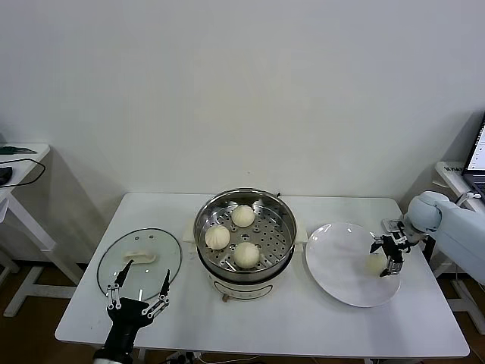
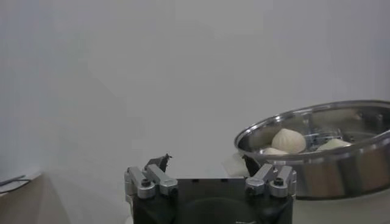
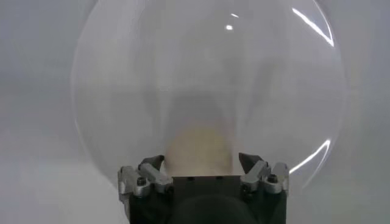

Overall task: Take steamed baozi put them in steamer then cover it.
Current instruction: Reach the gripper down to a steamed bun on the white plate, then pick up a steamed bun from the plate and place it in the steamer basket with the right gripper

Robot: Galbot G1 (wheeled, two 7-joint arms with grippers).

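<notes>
White wall behind, white counter (image 1: 303, 318) below: that is your workspace, and the steamer (image 1: 244, 235) sits at its middle. Three steamed baozi (image 1: 246, 254) already rest on the perforated tray inside the steamer, spaced apart from one another. The fourth baozi (image 1: 376, 263) lies on the white plate (image 1: 341, 265) just to the right of the steamer, near that plate's far-right rim.

Your right hand (image 1: 385, 256) is at that bun, fingers parted and straddling it; the right wrist view shows the bun (image 3: 198, 149) sitting between the open fingertips (image 3: 250, 162), not yet pinched. By my reading you are at the grasp of the last bun, so a gentle closure matters, since soft dough will dent or slip.

On the steamer's left, the cover (image 1: 140, 262) lies flat on the counter, handle up, ready for a top pick. Your left hand (image 1: 139, 292) waits over the cover's near edge with fingers spread and holding nothing, likely staged there so it can lift the cover once the tray is full.
</notes>
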